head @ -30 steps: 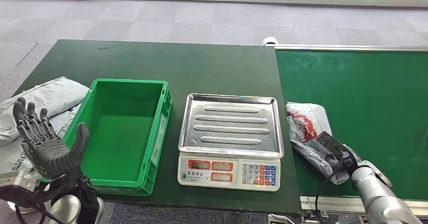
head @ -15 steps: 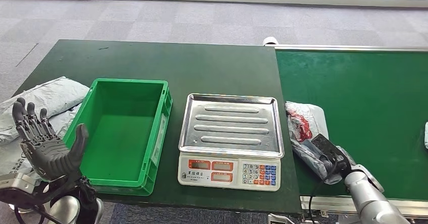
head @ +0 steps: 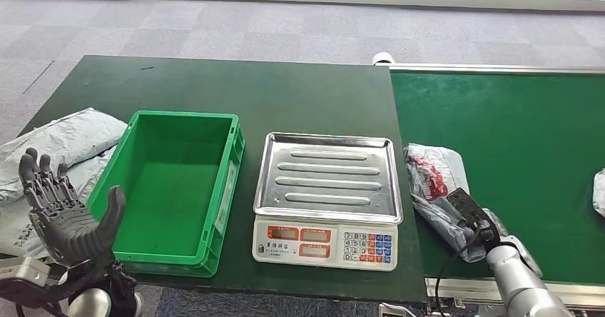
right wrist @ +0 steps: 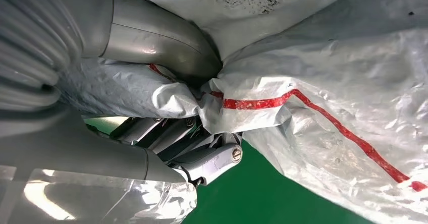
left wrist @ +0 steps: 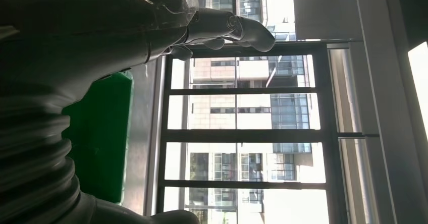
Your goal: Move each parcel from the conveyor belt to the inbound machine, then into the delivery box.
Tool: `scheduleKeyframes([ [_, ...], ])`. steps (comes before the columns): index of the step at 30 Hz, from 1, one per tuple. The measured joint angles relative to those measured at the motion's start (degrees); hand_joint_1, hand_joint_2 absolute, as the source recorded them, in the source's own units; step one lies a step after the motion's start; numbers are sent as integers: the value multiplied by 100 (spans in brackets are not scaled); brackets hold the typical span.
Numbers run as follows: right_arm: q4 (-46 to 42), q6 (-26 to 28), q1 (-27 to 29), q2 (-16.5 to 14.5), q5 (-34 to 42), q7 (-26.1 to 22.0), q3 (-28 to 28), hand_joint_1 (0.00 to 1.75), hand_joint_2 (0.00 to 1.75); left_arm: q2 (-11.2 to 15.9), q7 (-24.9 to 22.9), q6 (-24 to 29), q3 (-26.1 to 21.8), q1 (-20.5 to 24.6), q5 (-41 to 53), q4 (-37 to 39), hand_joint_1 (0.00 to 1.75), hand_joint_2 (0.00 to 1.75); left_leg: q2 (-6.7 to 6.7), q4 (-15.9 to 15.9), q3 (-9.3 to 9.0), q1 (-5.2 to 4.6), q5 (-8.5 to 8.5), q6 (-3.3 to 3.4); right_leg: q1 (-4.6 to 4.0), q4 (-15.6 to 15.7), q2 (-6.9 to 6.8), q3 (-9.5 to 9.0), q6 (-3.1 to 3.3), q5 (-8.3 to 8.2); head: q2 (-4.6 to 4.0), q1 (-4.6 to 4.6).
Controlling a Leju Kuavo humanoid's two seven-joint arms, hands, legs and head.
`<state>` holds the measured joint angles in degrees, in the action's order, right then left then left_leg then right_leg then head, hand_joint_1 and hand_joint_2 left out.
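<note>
A grey plastic parcel (head: 436, 185) with red print lies on the green conveyor belt (head: 514, 138), close to the scale. My right hand (head: 476, 223) grips its near corner; in the right wrist view the thumb (right wrist: 151, 37) and fingers (right wrist: 202, 153) pinch the crumpled bag (right wrist: 328, 82). The scale (head: 327, 199) with its bare steel tray stands between the belt and the green box (head: 168, 188), which is empty. My left hand (head: 63, 213) is raised beside the box's left wall, palm up, fingers spread, holding nothing. Another parcel (head: 598, 192) shows at the belt's right edge.
Grey parcels (head: 53, 149) lie heaped on the dark green table (head: 235, 88) left of the box. The belt's metal frame (head: 456, 288) runs along its near edge. Grey carpet lies beyond the table.
My right hand has stayed clamped on the parcel's corner, which shifted slightly. My left hand sank a little. A second parcel has come further in at the belt's right edge.
</note>
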<state>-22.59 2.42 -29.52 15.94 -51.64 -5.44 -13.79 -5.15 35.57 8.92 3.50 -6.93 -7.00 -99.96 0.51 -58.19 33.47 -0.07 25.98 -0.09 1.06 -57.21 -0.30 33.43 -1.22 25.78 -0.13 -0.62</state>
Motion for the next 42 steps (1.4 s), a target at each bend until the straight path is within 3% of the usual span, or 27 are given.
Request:
scheduleKeyframes([
  [5, -1108, 1053, 719, -9, 708, -126, -6, 175, 175, -32, -14, 81, -2, -303, 158, -191, 0, 175, 13, 1, 18, 0, 2, 2, -1, 0, -14, 11, 0, 2, 0, 1],
  [9, -3212, 2106, 1763, -178, 1433, -423, -49, 175, 175, -80, -208, 530, -3, -471, 420, -278, 0, 175, 38, 1, 21, 3, 7, -1, -4, -1, -40, 12, 8, 19, 0, 0],
  [13, -4831, 2322, 2508, -301, 1475, -437, -66, 175, 175, -109, -260, 730, -4, -536, 478, -294, 0, 175, 39, 2, 20, 7, 12, -9, -7, -4, -41, 15, 16, 27, 0, 1],
  [19, -6248, 2797, 3042, -559, 1326, -805, -67, 175, 175, -153, -303, 886, -4, -513, 395, -321, 0, 175, 26, 2, 17, 7, 11, -10, -8, -4, -32, 15, 19, 27, 0, 1],
  [30, -7407, 3136, 3286, -826, 1512, -1344, 81, 175, 175, -169, -238, 767, -4, -303, 166, -258, 0, 175, 23, 2, 14, 6, 9, -12, -6, -3, -30, 12, 16, 24, 0, 1],
  [34, -7564, 3446, 3268, -858, 1539, -1950, 250, 175, 175, -196, -198, 755, -4, -211, 175, -210, 0, 175, 20, 2, 16, 7, 9, -12, -7, -4, -26, 13, 16, 24, 0, 1],
  [42, -7072, 3117, 2356, -879, 2163, -2239, 1204, 175, 175, -213, -213, 743, 138, 324, 96, 207, 0, 175, 0, 2, 11, 9, -6, -16, -9, -6, -10, 15, 24, 3, 0, -1],
])
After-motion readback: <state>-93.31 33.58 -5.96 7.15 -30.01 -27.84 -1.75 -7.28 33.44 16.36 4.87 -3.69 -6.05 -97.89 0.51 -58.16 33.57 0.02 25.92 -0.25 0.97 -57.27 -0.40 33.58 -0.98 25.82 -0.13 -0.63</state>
